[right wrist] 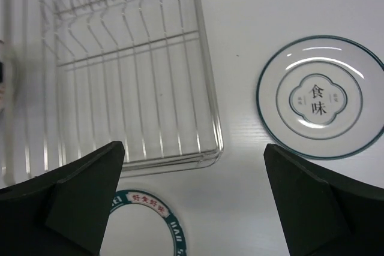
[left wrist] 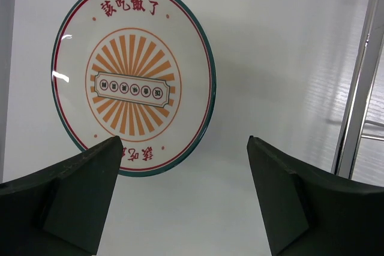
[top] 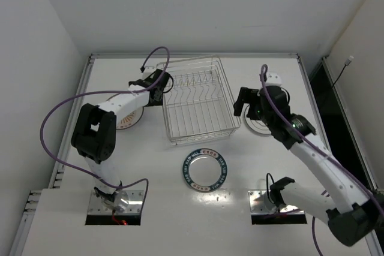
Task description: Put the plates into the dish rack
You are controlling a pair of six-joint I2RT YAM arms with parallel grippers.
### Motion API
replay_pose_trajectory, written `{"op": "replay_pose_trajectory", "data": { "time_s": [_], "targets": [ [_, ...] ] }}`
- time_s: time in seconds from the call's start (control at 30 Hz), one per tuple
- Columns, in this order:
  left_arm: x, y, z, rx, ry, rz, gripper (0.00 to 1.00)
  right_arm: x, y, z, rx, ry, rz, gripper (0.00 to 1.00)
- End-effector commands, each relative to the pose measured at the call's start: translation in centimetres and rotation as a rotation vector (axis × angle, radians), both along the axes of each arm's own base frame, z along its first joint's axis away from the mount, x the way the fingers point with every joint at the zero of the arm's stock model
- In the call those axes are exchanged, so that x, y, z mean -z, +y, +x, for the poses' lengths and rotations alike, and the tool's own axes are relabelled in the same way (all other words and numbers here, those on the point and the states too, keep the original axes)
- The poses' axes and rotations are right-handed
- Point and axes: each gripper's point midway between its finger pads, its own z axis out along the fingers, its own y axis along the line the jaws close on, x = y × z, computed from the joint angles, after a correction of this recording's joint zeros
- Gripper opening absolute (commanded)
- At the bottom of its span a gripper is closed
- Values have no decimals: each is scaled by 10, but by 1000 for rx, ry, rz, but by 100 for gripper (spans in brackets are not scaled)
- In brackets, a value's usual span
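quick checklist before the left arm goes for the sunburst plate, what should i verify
1. Left gripper open: ok.
2. Right gripper open, holding nothing: ok.
3. Dish rack slots free: ok.
4. Sunburst plate centred under left gripper: not ok, it sits off to one side.
5. Teal-rimmed plate and whitish plate lying apart from the rack: ok.
6. Sunburst plate's rim graspable while lying flat: cannot tell.

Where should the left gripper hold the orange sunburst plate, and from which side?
Probably its rim on the side facing the dish rack, from above. The sunburst plate lies flat on the table, so only its edge, near the left gripper with its open fingers, offers a hold.
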Motion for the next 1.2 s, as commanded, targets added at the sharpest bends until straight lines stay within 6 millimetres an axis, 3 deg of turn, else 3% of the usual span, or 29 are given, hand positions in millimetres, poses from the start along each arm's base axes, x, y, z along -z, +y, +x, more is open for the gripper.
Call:
{"op": "replay_pose_trajectory", "data": {
  "time_s": [0.0, 0.07, 0.1, 0.17, 0.2, 0.23, 0.33, 0.37, 0.4, 0.43, 0.53, 0.57, 0.67, 0.7, 0.73, 0.77, 0.93, 1.17],
  "targets": [
    [-21, -5, 3, 5, -65, -38, 83, 19, -14, 13, 54, 115, -125, 100],
    [-21, -5, 3, 12, -61, -32, 83, 26, -10, 16, 25, 143, -130, 100],
    [-21, -5, 3, 12, -61, -32, 83, 26, 1, 18, -33, 143, -107, 100],
    [-21, -5, 3, 12, -61, -32, 83, 28, -9, 22, -11, 131, -103, 100],
    [-21, -5, 3, 12, -61, -32, 83, 27, -19, 25, 24, 134, -94, 100],
    [-24, -5, 3, 12, -70, -36, 83, 37, -47, 31, 109, 163, -88, 100],
    [-24, -5, 3, 12, -70, -36, 83, 69, -70, 34, 147, 272, 66, 100],
    [-28, -5, 2, 12, -78, -39, 83, 72, -96, 36, 224, 275, 134, 100],
    [-28, -5, 2, 12, -78, -39, 83, 85, -92, 31, 211, 314, 240, 100],
    [-28, -5, 2, 12, -78, -39, 83, 83, -99, 37, 226, 285, 291, 100],
    [-28, -5, 2, 12, -78, -39, 83, 87, -133, 37, 318, 270, 410, 100],
    [-28, -5, 2, 12, -78, -39, 83, 93, -153, 35, 388, 282, 441, 100],
    [-32, -5, 2, 12, -88, -44, 83, 106, -169, 34, 426, 324, 565, 95],
    [-31, -6, 2, 16, -85, -51, 83, 127, -167, 31, 442, 381, 636, 91],
    [-28, -5, 0, 16, -77, -47, 83, 127, -166, 36, 409, 362, 694, 88],
    [-28, -5, 0, 16, -77, -47, 83, 143, -165, 30, 435, 409, 786, 83],
    [-31, -5, 0, 16, -85, -51, 83, 176, -178, 25, 504, 472, 872, 76],
    [-35, -5, 0, 16, -93, -55, 83, 196, -183, 24, 544, 538, 869, 67]
  ]
}}
